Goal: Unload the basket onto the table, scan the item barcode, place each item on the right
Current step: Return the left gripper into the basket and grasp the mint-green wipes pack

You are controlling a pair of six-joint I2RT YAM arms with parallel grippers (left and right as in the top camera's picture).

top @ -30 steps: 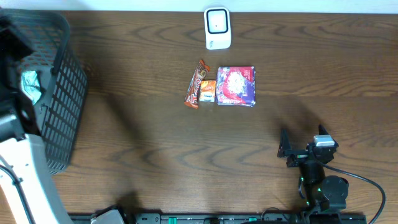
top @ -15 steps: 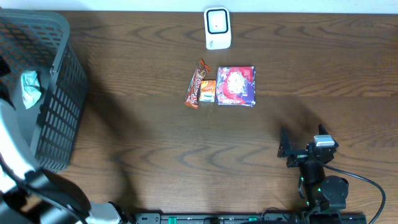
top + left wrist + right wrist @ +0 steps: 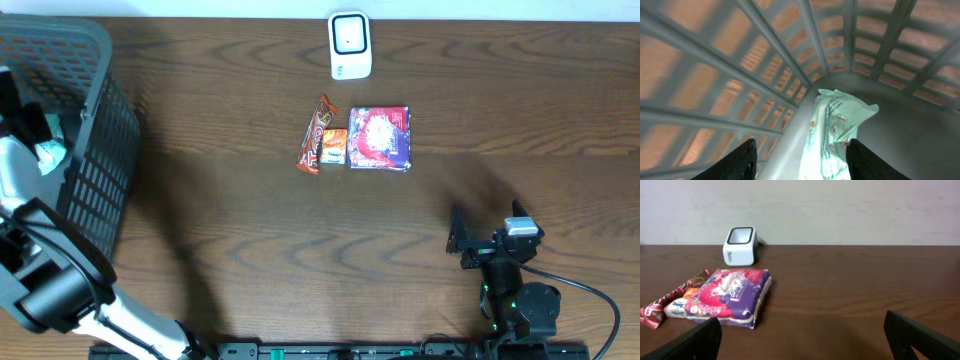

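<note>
Deep inside the grey plastic lattice basket [image 3: 100,170] at the table's left end, the left gripper [image 3: 802,147] hangs with its black fingers parted on either side of a crumpled green-and-white printed packet [image 3: 840,117]. The packet lies low where the basket's wall curves into its floor, and a gap shows beside one finger, so nothing is clamped yet. To pick it well, the gripper should probably sink a little further, so that the pads meet the packet's fuller body rather than its loose, crinkled top flap. It should then close gently, since thin film will likely slip or fold. A straight lift should clear the rim before the packet goes toward the white box-shaped scanner with a dark window [image 3: 350,45] at the table's far edge. Where the barcode sits cannot be told from here, so the packet may need turning before the window. At the table's near right, the right gripper [image 3: 801,322] rests spread wide and empty, well apart from the scanner.
</note>
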